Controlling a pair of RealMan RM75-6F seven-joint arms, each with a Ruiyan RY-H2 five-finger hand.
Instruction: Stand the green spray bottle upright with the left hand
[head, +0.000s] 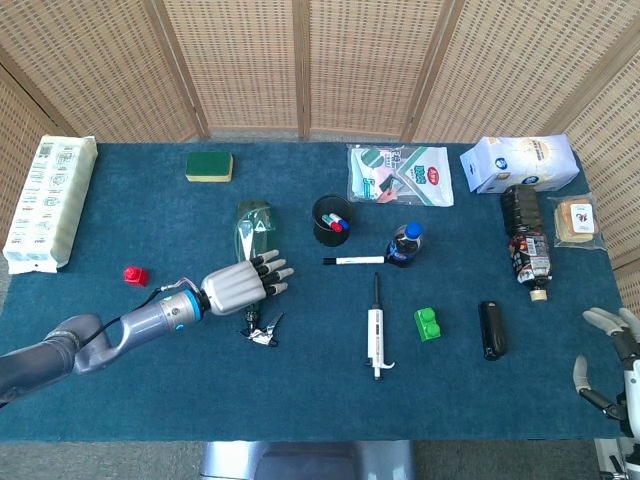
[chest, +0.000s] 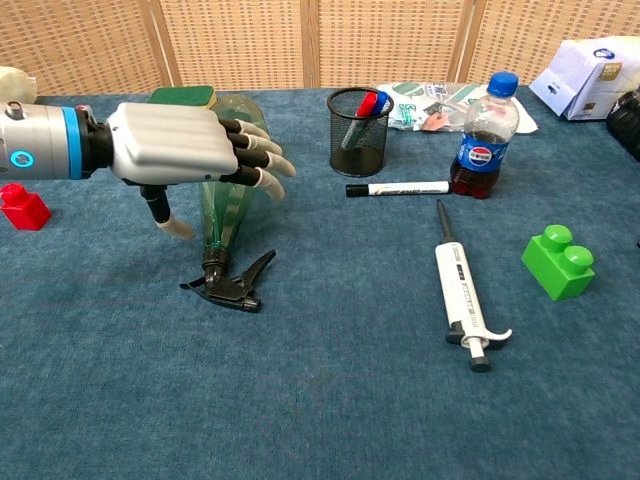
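Green spray bottle (chest: 224, 190), one, flat under left hand (chest: 170, 145), fingers (chest: 262, 160) spread, empty

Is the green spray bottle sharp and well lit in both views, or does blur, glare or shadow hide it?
Head view: even, soft light, some glare on the bottle and its trigger; the green spray bottle is sharp, its lower part covered by the left robot hand. Chest view: also sharp, with no motion blur on the hand; the bottle is translucent, with only a faint shadow beneath.

Mesh pen cup (chest: 359, 131) crowds bottle's right; open table (chest: 330, 400) toward robot.
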